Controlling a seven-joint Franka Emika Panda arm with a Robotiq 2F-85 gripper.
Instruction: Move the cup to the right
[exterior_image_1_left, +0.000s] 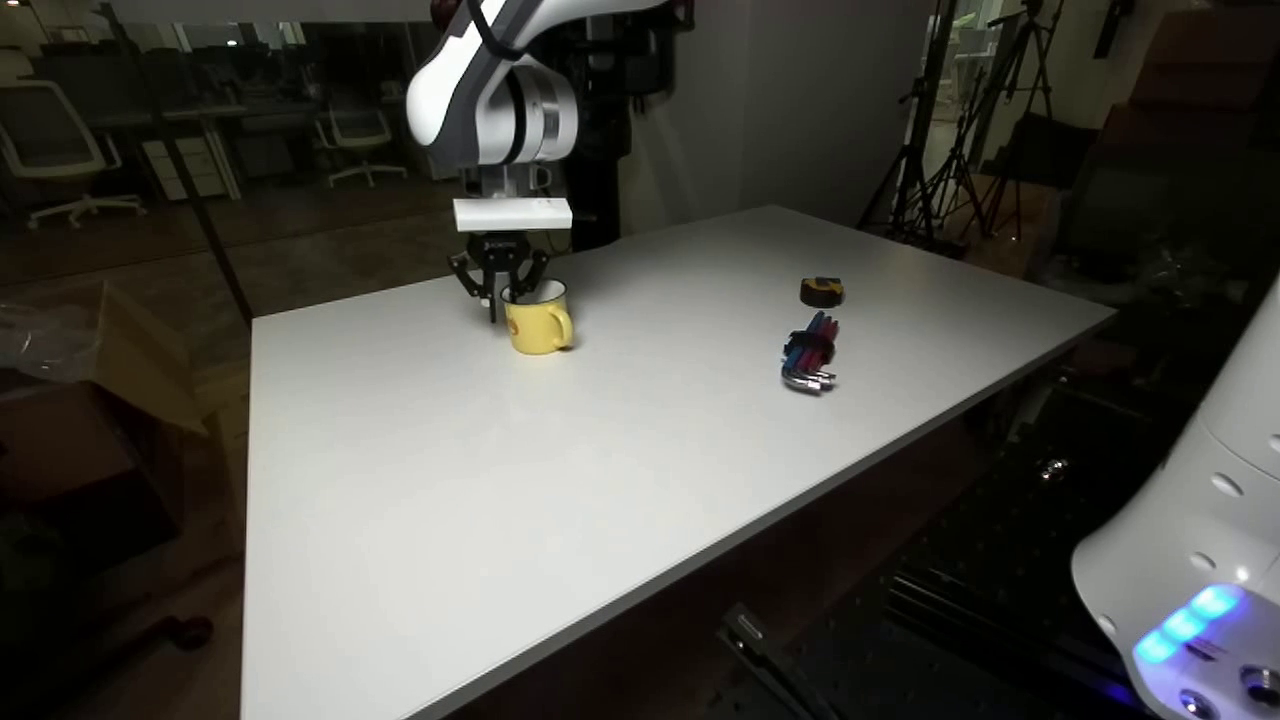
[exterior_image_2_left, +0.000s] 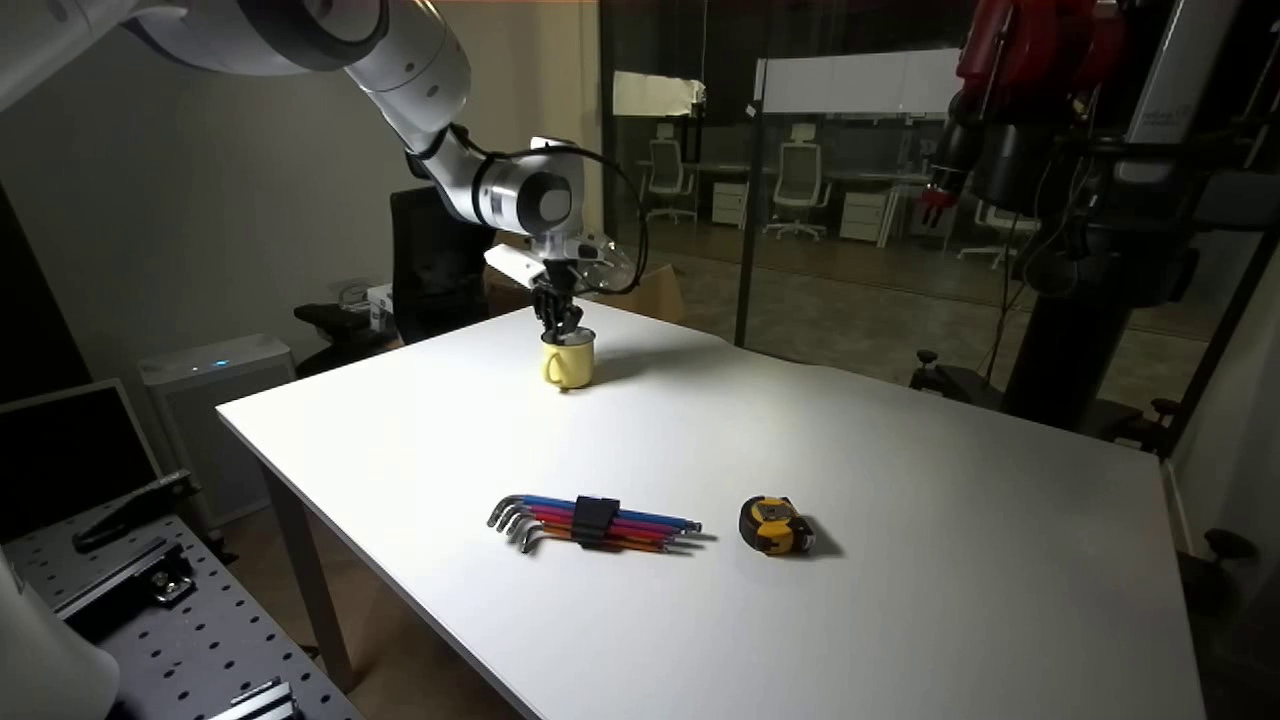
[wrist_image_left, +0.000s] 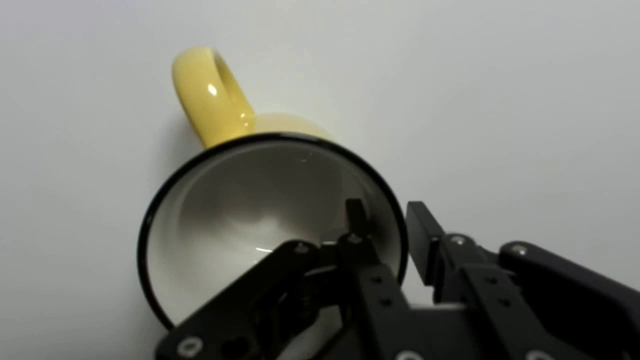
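The yellow cup (exterior_image_1_left: 536, 330) stands upright on the white table, with its handle toward the right in this exterior view. It also shows in an exterior view (exterior_image_2_left: 574, 368) and fills much of the wrist view (wrist_image_left: 250, 200), where its pale inside and dark rim are seen from above. My gripper (exterior_image_1_left: 506, 304) points down at the cup's rim. In the wrist view the gripper (wrist_image_left: 384, 220) straddles the cup wall: one finger is inside the cup, the other just outside the rim. A gap shows between the inner finger and the wall, so the fingers are apart.
On the white table (exterior_image_1_left: 450, 480) lie a hex key set (exterior_image_1_left: 810, 350) and a yellow-and-black tape measure (exterior_image_1_left: 821, 292). In an exterior view the hex keys (exterior_image_2_left: 597, 522) and tape measure (exterior_image_2_left: 775, 525) lie far from the cup. The cup is near a table edge.
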